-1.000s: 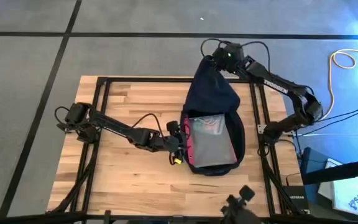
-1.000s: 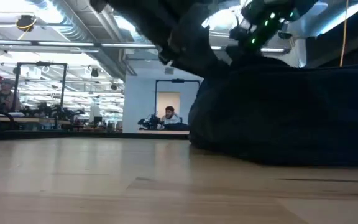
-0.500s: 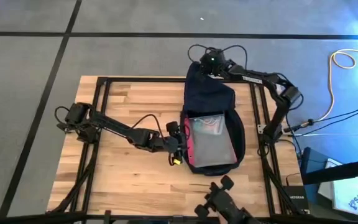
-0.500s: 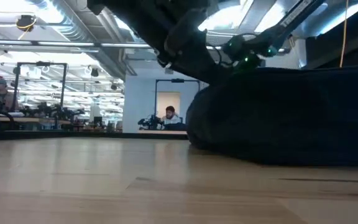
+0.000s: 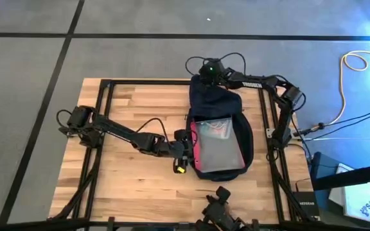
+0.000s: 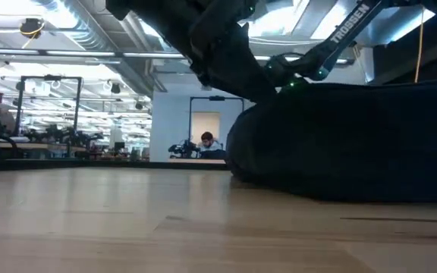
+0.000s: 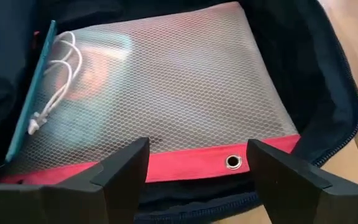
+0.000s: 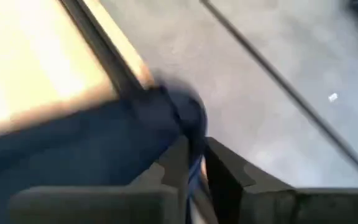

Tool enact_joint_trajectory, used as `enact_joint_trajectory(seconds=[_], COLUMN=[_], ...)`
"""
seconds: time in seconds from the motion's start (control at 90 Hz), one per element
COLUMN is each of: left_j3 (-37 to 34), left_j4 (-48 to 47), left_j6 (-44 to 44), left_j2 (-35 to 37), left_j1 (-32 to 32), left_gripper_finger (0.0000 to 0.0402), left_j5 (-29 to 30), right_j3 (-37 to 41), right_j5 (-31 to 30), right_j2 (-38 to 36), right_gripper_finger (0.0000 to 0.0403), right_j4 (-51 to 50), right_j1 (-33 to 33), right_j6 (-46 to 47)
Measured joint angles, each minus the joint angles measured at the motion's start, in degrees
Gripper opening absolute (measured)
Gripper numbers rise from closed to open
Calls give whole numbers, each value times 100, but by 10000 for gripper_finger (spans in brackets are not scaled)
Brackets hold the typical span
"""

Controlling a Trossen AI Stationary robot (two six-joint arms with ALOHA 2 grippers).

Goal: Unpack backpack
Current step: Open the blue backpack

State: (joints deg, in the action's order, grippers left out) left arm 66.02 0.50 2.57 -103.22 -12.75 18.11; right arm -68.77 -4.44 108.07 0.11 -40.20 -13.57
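On the wooden table (image 5: 127, 109), backpack (image 5: 218, 110) lying open toward the right side, clear red-edged mesh pouch (image 7: 160, 93) inside, left gripper (image 7: 197, 163) spread wide at its mouth, right gripper (image 8: 194, 163) pinching the bag's far edge (blurred)

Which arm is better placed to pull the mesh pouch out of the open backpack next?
Left. The left gripper is open at the pouch's red edge, while the right gripper is shut on the backpack's flap at the far edge.
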Motion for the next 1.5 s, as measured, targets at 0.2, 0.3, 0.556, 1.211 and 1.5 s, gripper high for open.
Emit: enact_joint_trajectory(seconds=[0.2, 0.3, 0.556, 1.211, 1.5], left_j3=[0, 0, 2, 2, 2], left_j4=[-3, -5, -332, 269, 482], left_j6=[-46, -50, 35, 186, 304], left_j2=[0, 0, 0, 4, 4], left_j1=[-2, 0, 0, -39, -94], left_gripper_finger=[255, 255, 255, 255, 255], left_j5=[-16, -15, -26, -251, -617], right_j3=[-2, -2, 0, -2, 0], right_j5=[-1101, -1870, -2345, 664, 257], right_j2=[-13, -13, -770, -1882, -1318], right_gripper_finger=[168, 204, 206, 11, 6], right_j4=[370, 450, 488, -4177, -3289], right_j1=[185, 369, 910, 1005, -212], right_j6=[-614, -1264, -2161, -2153, -2449])
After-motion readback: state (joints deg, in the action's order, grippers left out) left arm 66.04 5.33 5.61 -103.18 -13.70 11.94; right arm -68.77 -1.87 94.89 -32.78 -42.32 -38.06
